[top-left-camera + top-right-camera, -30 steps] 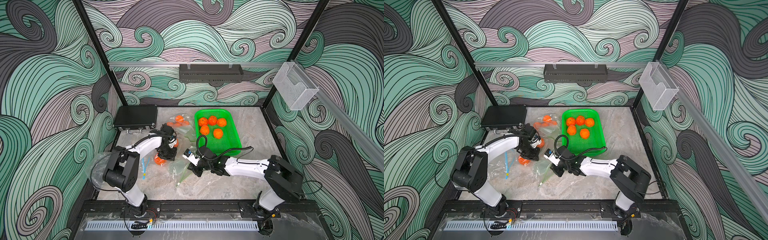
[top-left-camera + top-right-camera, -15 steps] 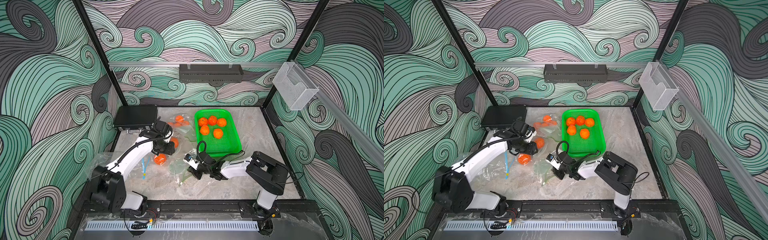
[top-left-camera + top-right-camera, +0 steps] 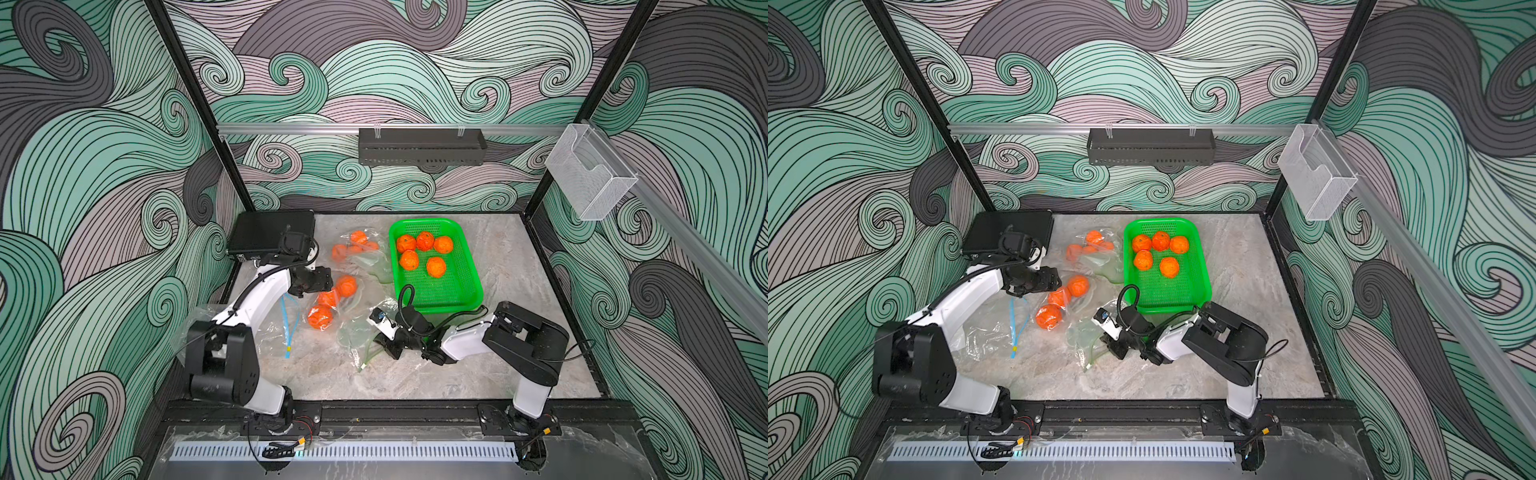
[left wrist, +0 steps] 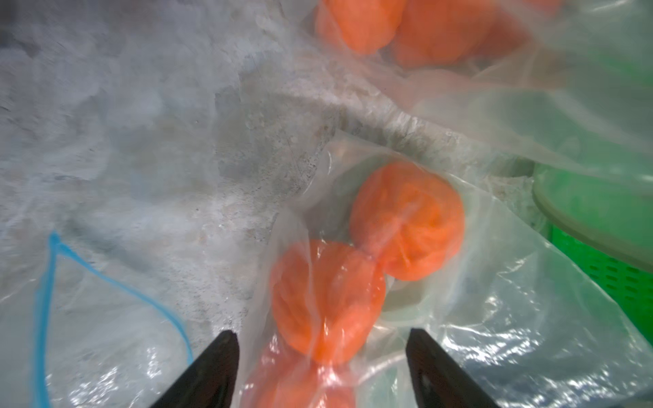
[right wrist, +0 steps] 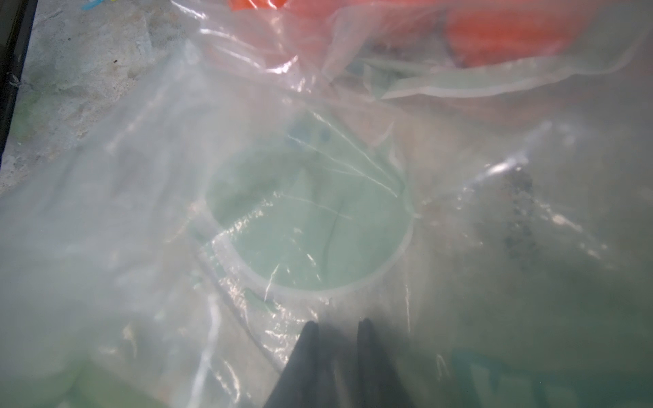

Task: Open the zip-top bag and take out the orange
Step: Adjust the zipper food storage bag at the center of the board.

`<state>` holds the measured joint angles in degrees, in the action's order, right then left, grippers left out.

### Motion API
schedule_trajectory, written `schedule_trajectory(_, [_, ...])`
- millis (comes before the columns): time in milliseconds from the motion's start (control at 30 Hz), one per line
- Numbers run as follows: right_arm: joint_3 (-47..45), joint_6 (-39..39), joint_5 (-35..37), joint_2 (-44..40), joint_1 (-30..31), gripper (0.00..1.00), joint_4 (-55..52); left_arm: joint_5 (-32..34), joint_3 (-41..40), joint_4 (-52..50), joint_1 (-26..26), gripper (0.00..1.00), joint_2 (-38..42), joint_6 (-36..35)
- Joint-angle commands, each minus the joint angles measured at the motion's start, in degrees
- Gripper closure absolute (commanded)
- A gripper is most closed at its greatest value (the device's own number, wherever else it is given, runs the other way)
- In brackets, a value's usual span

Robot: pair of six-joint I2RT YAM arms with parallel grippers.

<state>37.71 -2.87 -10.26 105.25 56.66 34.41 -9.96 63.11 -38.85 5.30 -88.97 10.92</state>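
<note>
Hovering centre-left, your left jaws gape over bagged oranges (image 4: pixel 327 300) while right jaws pinch the zip-top bag (image 3: pixel 351 334).

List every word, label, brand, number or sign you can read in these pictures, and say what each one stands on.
None: no text can be read in any view.
The clear bags, green tray, black case and clear wall holder show no print.
Both wrist views are too blurred to show any small lettering.
</note>
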Motion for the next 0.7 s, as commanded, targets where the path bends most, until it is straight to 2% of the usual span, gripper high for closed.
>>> schedule_trajectory(0, [-1.11, 0.33, 0.10, -0.07, 0.29, 0.76, -1.15, -3.89, 1.48, -0.17, -1.41, 0.29, -2.27, -0.83])
schedule_trajectory(67, [-1.04, 0.24, 0.02, -0.08, 0.29, 0.76, -1.13, -4.15, 0.72, 0.94, -1.67, 0.35, -3.01, -0.84])
schedule_trajectory(133, [-1.02, 0.24, 0.03, 0.04, 0.29, 0.76, -1.14, -5.42, 1.05, 1.42, -1.86, 0.46, -3.23, -0.88])
schedule_trajectory(233, [-1.02, 0.28, 0.10, 0.35, 0.25, 0.76, -0.82, -8.21, 0.36, 3.51, -1.87, 0.72, -2.55, -0.66])
schedule_trajectory(300, [-1.08, 0.41, 0.09, 0.58, 0.29, 0.77, -0.55, -10.71, -0.11, 4.08, -1.90, 0.95, -1.49, -1.33])
schedule_trajectory(333, [-1.15, 0.51, -0.02, 0.70, 0.29, 0.77, -0.35, -11.24, -0.44, 4.04, -1.88, 1.00, -0.79, -1.29])
schedule_trajectory(533, [-1.39, 0.55, -0.59, 1.92, 0.25, 0.81, 0.47, -11.17, -2.46, 2.38, -0.12, 1.00, 7.03, -4.25])
schedule_trajectory(667, [-1.38, 0.33, -0.64, 2.55, 0.29, 0.82, 1.01, -10.65, -4.51, 2.86, 1.80, 1.00, 16.13, -7.00])
